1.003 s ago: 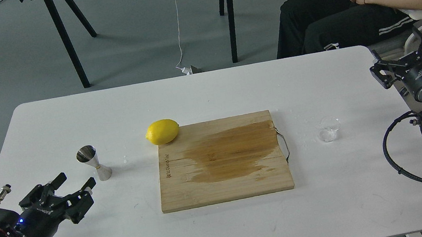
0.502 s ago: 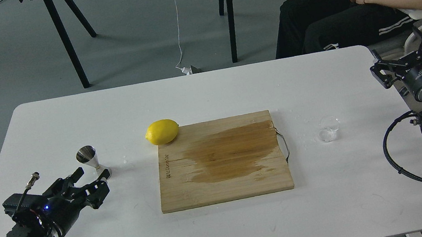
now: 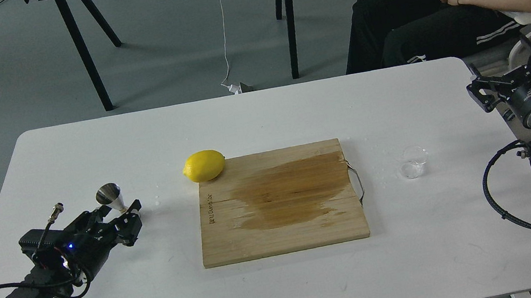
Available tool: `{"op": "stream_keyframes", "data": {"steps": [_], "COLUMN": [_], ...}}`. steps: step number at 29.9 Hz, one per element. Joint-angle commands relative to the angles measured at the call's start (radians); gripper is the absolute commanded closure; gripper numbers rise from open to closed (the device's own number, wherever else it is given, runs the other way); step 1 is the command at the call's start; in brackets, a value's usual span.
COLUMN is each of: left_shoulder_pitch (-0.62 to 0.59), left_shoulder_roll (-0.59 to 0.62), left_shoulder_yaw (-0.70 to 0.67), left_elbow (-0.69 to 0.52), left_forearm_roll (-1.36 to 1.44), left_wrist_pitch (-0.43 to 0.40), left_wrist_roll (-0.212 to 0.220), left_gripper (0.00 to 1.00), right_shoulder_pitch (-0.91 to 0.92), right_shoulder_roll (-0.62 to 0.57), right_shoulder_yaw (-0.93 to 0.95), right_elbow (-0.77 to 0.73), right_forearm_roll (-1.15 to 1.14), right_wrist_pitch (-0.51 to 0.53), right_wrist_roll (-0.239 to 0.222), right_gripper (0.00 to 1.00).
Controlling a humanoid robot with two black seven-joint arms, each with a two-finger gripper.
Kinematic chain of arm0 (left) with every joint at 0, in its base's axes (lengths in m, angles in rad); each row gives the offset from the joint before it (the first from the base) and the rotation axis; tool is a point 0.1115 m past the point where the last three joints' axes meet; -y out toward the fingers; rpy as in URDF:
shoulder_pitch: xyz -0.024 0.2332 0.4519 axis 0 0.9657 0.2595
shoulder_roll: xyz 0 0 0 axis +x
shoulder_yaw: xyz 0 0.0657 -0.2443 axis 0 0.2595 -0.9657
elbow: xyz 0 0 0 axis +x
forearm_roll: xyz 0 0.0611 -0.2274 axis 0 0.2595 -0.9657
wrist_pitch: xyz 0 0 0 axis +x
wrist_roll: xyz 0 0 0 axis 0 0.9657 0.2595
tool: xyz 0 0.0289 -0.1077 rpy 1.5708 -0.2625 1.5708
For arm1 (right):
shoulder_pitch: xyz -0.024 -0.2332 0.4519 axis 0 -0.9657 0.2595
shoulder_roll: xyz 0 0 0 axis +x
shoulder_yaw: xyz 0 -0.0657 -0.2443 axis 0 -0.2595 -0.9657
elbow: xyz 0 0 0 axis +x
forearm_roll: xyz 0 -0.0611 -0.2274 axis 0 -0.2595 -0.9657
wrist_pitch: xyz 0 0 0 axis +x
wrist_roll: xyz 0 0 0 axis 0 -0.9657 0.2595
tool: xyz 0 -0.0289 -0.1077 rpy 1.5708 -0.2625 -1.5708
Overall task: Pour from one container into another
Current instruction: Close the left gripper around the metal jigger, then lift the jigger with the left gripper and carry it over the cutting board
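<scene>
The steel jigger (image 3: 109,194) stands at the table's left, its upper cone showing and its lower cone hidden behind my left gripper (image 3: 116,213). That gripper is open, with a finger on either side of the jigger's lower half; I cannot tell whether they touch it. The tiny clear cup (image 3: 414,162) sits upright on the table to the right of the board. My right gripper (image 3: 515,70) hangs open at the table's right edge, well behind and to the right of the cup, holding nothing.
A wooden cutting board (image 3: 284,231) with a dark wet patch lies mid-table, its metal handle toward the cup. A lemon (image 3: 204,165) rests at its far left corner. A seated person (image 3: 435,10) is beyond the far right corner of the white table (image 3: 250,119).
My left arm has pushed forward and to the right, bringing its open fingers down around the jigger's lower part. The right arm, cup, lemon and board have stayed in place.
</scene>
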Motion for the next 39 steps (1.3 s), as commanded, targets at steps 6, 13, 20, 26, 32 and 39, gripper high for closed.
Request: {"op": "stream_keyframes", "data": {"steps": [6,13,20,26,32,39], "left_shoulder_pitch": [-0.001,-0.003,-0.033,-0.125,-0.243,-0.38], "left_shoulder_roll": [-0.001,-0.001,0.026,0.097,0.086,-0.072], "left_shoulder_yaw": [0.001,-0.001,-0.004,-0.002,0.002,0.232], "left_elbow": [0.027,0.026,-0.04,-0.189,-0.425,-0.45], "left_forearm_roll": [0.0,0.0,0.0,0.0,0.0,0.0], "left_wrist_pitch": [-0.001,0.008,0.059,0.006,-0.211,-0.275], "left_wrist_roll": [0.002,0.002,-0.001,-0.001,0.002,0.023], "left_gripper": [0.78,0.94,0.95,0.95,0.95,0.96], "right_shoulder_pitch": [0.0,0.0,0.0,-0.001,-0.003,-0.021], "right_shoulder_roll": [-0.003,-0.003,-0.006,-0.023,-0.064,-0.113], "right_shoulder_yaw": [0.0,0.0,0.0,0.0,0.005,0.009], "right_elbow": [-0.001,-0.001,-0.001,0.0,0.005,0.005], "right_forearm_roll": [-0.001,-0.001,-0.001,0.0,0.002,0.003], "right_wrist_pitch": [0.0,0.0,0.0,0.0,0.0,0.0], "right_wrist_roll": [0.0,0.0,0.0,0.0,0.0,0.0], "right_gripper": [0.0,0.0,0.0,0.0,0.0,0.0]}}
